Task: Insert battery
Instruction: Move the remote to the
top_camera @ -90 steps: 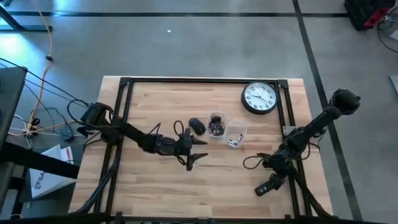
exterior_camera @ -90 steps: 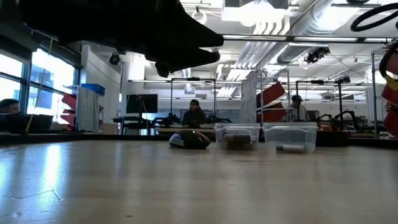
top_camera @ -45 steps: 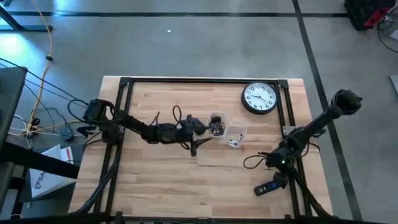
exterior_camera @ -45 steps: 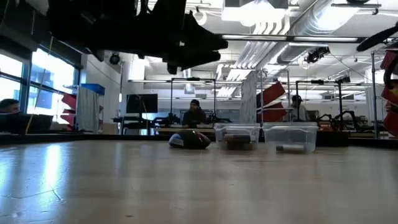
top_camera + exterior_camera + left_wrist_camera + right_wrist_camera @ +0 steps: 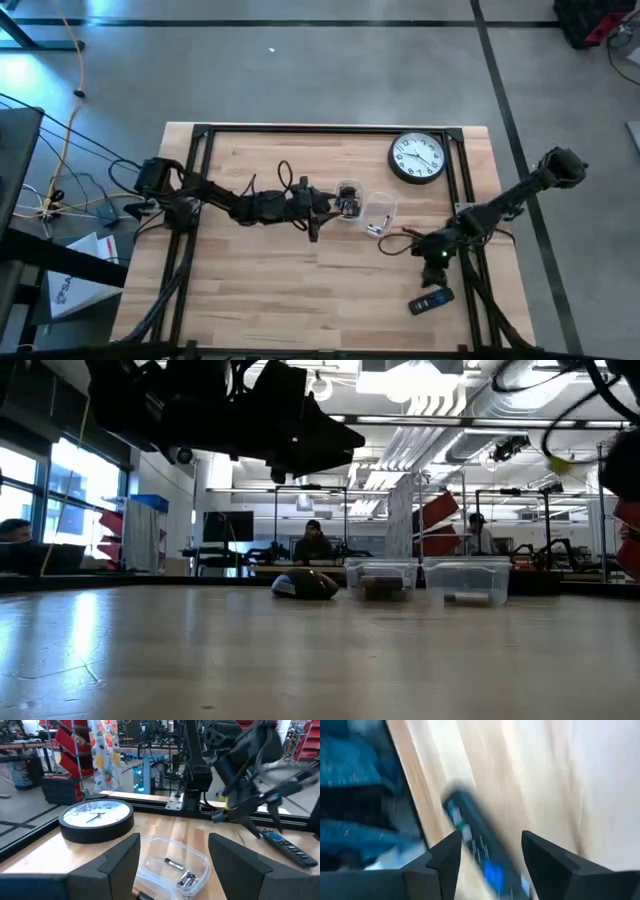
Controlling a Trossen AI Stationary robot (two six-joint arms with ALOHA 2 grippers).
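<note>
A clear tub (image 5: 174, 867) (image 5: 380, 213) on the table holds a few batteries (image 5: 184, 879). Beside it stand a second tub (image 5: 347, 199) with dark parts and a dark mouse (image 5: 318, 200) (image 5: 305, 586). My left gripper (image 5: 174, 840) (image 5: 318, 212) hovers open above the mouse, pointing at the battery tub. A black remote (image 5: 432, 300) (image 5: 477, 847) lies flat near the table's right near corner. My right gripper (image 5: 490, 837) (image 5: 430, 262) hangs open above it and touches nothing.
A round wall clock (image 5: 417, 158) (image 5: 96, 820) lies face up at the far right. A black frame rail (image 5: 462, 190) runs along the table's right side. Bare wood (image 5: 300, 290) spreads over the near half of the table.
My left gripper has moved toward the far edge and to the right, up to the mouse and tubs. My right gripper has come down toward the remote; the remote stays lying on the table.
</note>
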